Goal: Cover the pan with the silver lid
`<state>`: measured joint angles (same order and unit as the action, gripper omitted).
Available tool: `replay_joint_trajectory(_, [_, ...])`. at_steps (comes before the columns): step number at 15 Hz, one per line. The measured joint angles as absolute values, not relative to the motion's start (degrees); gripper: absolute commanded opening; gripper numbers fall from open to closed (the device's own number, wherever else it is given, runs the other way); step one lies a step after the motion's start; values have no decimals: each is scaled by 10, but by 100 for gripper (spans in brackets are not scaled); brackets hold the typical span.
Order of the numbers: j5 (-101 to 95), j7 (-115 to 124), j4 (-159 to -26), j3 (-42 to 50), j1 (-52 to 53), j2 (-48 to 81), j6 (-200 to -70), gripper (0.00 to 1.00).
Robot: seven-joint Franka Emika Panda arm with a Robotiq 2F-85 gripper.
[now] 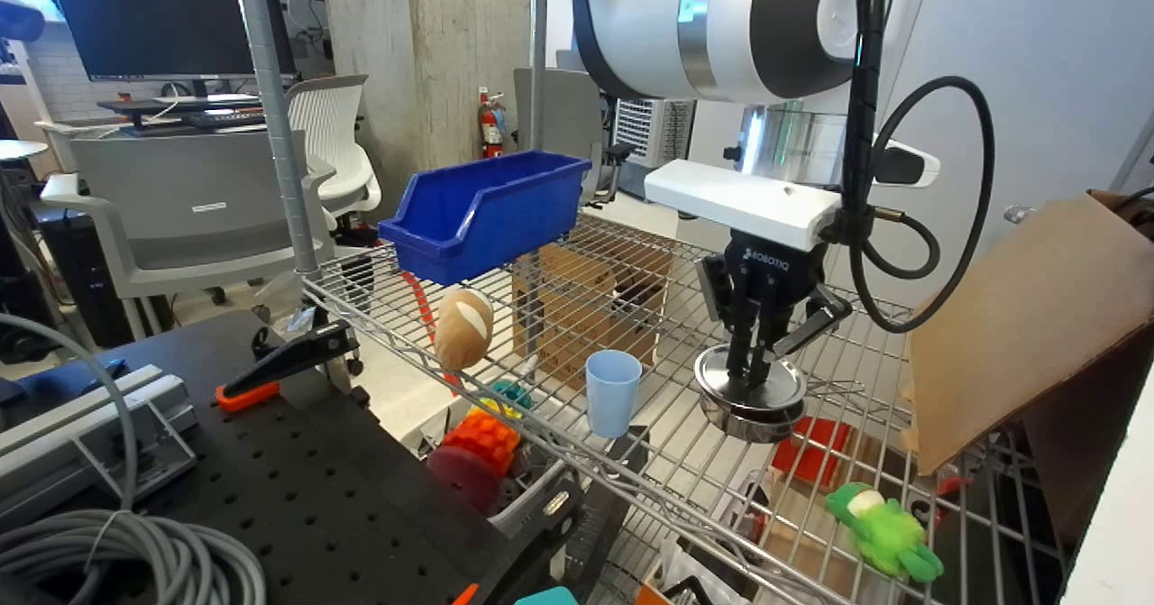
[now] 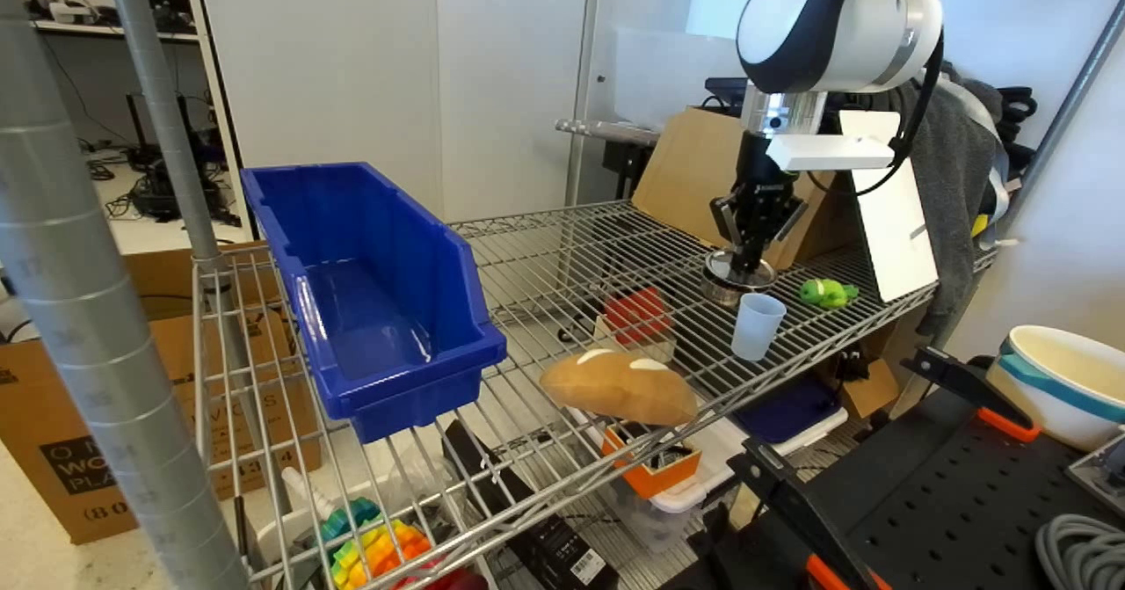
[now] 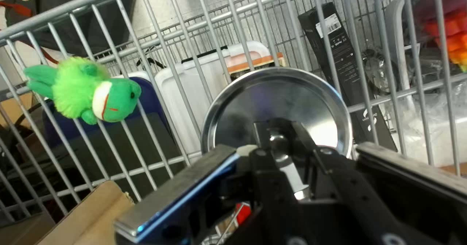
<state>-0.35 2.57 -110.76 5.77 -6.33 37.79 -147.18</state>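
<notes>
The silver lid (image 1: 783, 390) sits on or just above the pan (image 1: 748, 426), slightly off line, with a dark gap at one side in an exterior view. The lid (image 2: 719, 265) and pan (image 2: 719, 293) also show stacked in an exterior view. In the wrist view the lid (image 3: 237, 110) fills the middle and hides the pan. My gripper (image 1: 750, 378) points down at the lid's centre. Its fingertips, seen in the wrist view (image 3: 279, 139), are close together around the shiny knob and look shut on it. The pan's inside is hidden.
A light-blue cup (image 1: 613, 393) stands close to the pan. A green plush toy (image 1: 883, 533) lies on the wire shelf near the cardboard (image 1: 1028, 316). A bread-shaped plush (image 2: 620, 388) and a blue bin (image 2: 387, 309) are farther along the shelf.
</notes>
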Motion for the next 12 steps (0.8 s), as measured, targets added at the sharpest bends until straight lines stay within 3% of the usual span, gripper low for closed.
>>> replay_joint_trajectory(12, [-4,52,-1097,72,-47,395,-1485,5])
